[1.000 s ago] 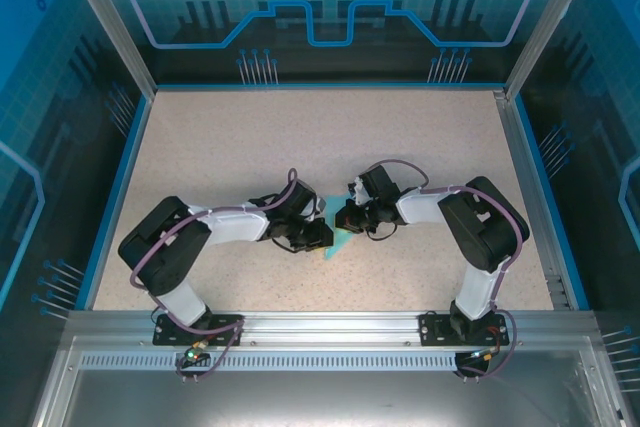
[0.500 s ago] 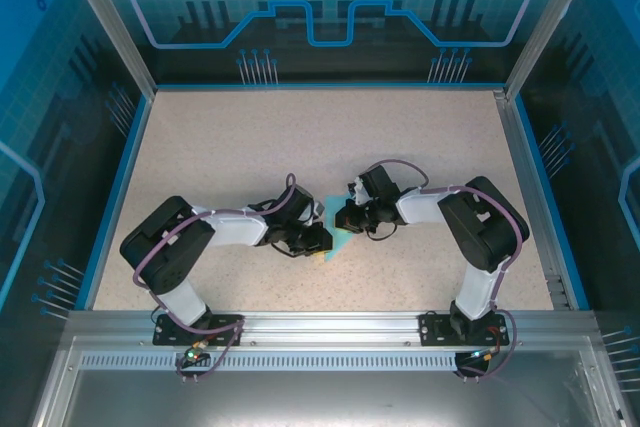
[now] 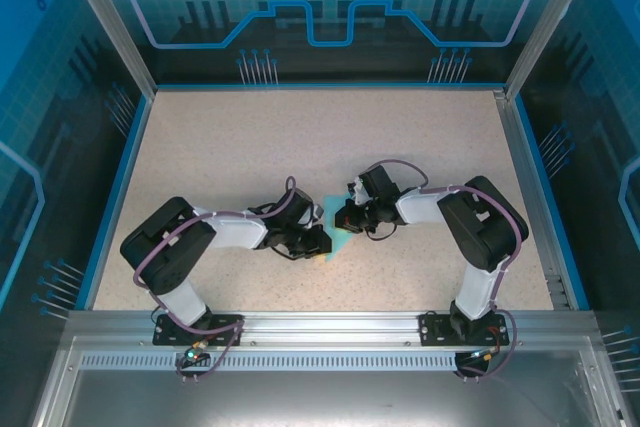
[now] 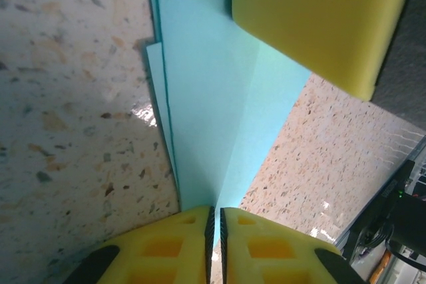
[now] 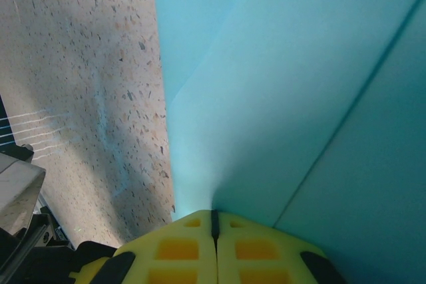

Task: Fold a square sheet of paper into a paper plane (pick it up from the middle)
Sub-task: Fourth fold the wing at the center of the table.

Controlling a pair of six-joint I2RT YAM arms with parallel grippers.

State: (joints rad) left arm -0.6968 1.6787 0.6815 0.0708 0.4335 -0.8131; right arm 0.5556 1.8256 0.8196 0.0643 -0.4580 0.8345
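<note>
Folded blue paper (image 4: pixel 213 111) with the left gripper closing at one end; its opposite end pinched by the right gripper (image 5: pixel 214 223); speckled worktop (image 4: pixel 60 131) beneath.

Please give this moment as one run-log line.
left hand: closing on paper | right hand: shut on paper | paper: light blue, folded, held by right hand

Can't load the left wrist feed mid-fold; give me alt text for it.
The left gripper, slightly open at the bottom edge, is closing on the narrow end of the folded light blue paper, which widens upward over the speckled table. A second yellow finger pad overlaps the paper at top right.
</note>
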